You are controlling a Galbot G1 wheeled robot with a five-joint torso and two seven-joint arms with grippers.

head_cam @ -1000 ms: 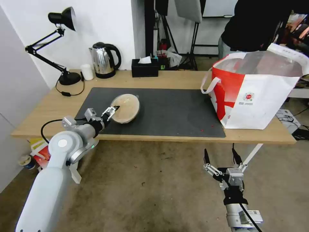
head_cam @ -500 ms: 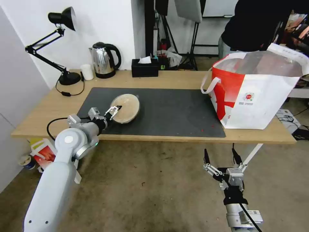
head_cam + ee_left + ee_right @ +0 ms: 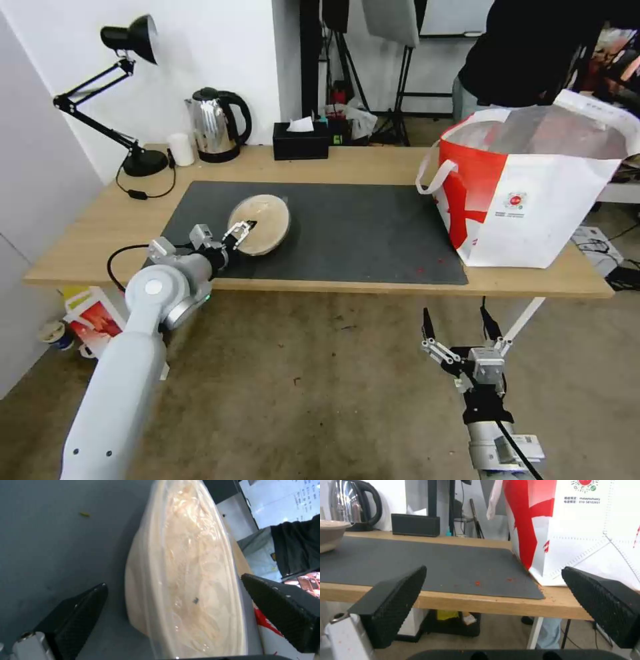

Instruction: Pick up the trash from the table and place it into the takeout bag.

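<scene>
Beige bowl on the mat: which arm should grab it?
Left. The left gripper is already at the beige bowl, fingers open on either side of its rim in the left wrist view. The right gripper hangs open below the table edge, near the bag.

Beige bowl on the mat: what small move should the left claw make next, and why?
Probably ease forward a little, then close. The left claw is open, its fingers straddle the near rim of the beige bowl without touching it, and the bowl rests on the mat. The right claw hangs open below the table.
</scene>
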